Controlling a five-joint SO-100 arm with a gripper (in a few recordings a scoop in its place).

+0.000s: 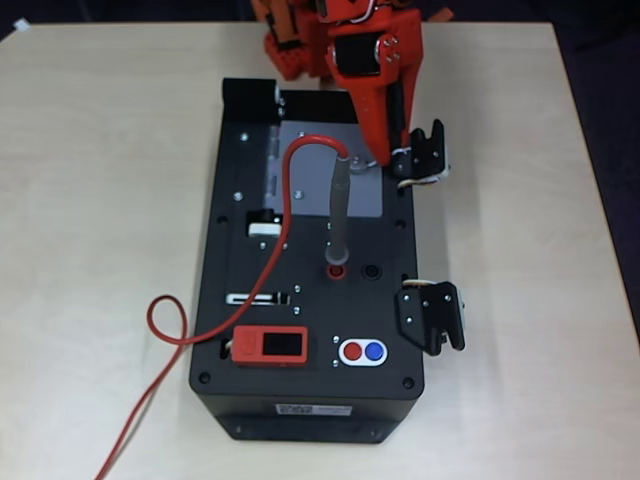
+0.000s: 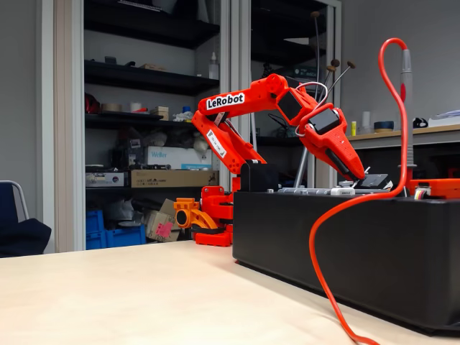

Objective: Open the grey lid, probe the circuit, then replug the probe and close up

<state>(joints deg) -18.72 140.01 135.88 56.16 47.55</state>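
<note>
The grey lid (image 1: 310, 185) lies flat and closed on the far half of the black box (image 1: 250, 300), so the circuit is hidden under it. The probe (image 1: 338, 215) stands upright in a red socket (image 1: 337, 270) just in front of the lid; in the fixed view the probe (image 2: 407, 108) rises above the box (image 2: 388, 251). Its red wire (image 1: 285, 200) arches over the lid, loops on the table at the left and runs off the front edge. My red gripper (image 1: 378, 160) points down at the lid's right part, tip close to a small knob (image 1: 357, 160). Its jaws are nearly closed.
On the box's near end sit an orange-red display module (image 1: 270, 346) and a red and blue button pair (image 1: 362, 351). Two black brackets (image 1: 428, 152) (image 1: 432, 315) stick out from the box's right side. The wire loop (image 1: 168, 320) lies on the table to the left.
</note>
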